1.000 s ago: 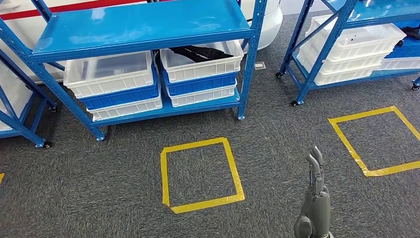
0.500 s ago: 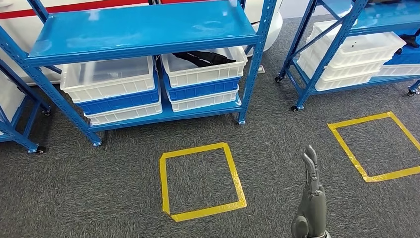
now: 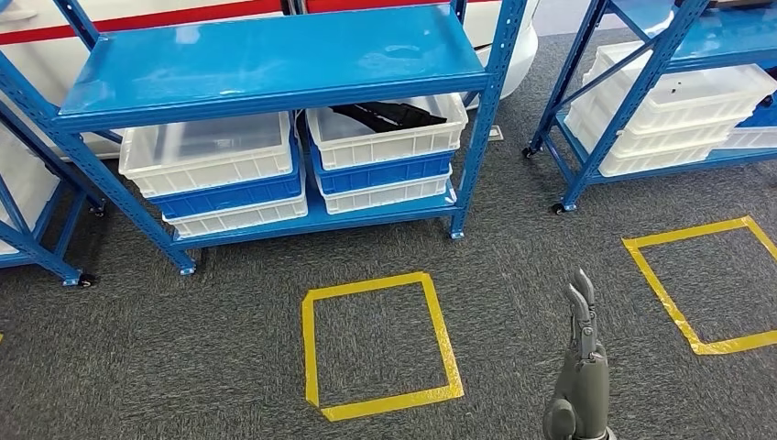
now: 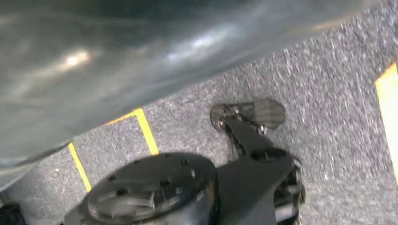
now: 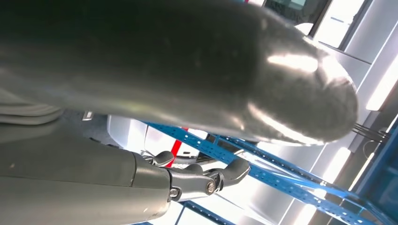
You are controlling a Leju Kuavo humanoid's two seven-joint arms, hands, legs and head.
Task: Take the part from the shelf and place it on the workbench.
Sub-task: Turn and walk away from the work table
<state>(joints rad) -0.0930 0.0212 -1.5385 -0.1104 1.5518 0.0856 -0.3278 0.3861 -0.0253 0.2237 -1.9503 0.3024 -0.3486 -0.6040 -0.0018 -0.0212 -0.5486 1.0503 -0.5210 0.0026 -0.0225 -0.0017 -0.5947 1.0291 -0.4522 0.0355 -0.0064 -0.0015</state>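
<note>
A blue metal shelf [image 3: 275,55] fills the upper left and centre of the head view, standing on dark grey carpet [image 3: 183,367]. Under its wide top board, the lower level carries two stacks of bins side by side. The left stack is topped by a clear white bin [image 3: 209,151] sitting on a blue bin and another white one. The right stack is topped by a white bin [image 3: 385,130] that holds the part [image 3: 389,114], a long black piece lying across the bin, its far end hidden under the top board. A second blue shelf [image 3: 678,92] with more white bins stands at the upper right edge.

On the carpet in front of the first shelf, a square outlined in yellow tape [image 3: 377,344] lies at lower centre. Another yellow tape square [image 3: 710,284] sits at the right edge, partly cut off.

The right hand [image 3: 580,367] rises from the bottom edge, right of centre, grey, its fingers straight and close together, pointing up the frame. It holds nothing and touches nothing, well apart from the part. The right wrist view shows the same fingers [image 5: 206,180] extended, with blue shelf rails behind them.

The left wrist view looks down at carpet and yellow tape lines; whether the left hand is open or closed cannot be told
</note>
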